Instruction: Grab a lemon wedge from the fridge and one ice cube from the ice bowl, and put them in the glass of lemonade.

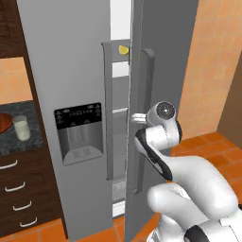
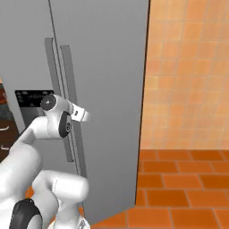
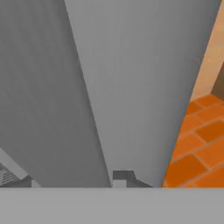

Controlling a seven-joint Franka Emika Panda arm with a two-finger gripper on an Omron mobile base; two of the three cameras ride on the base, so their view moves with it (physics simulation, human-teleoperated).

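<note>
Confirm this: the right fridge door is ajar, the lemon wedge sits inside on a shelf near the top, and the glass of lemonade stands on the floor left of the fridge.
Not quite. The glass of lemonade stands on the dark counter left of the fridge, beside the ice bowl, not on the floor; the left base view shows it. The door is ajar, with the lemon wedge high inside.

Kitchen: tall grey fridge (image 1: 71, 94) standing on orange floor tiles (image 2: 188, 188); dark-topped bench (image 1: 19, 142) with wooden drawers (image 1: 21, 194) sitting left of fridge, orange tiled wall (image 2: 188, 71) rising right.
</note>
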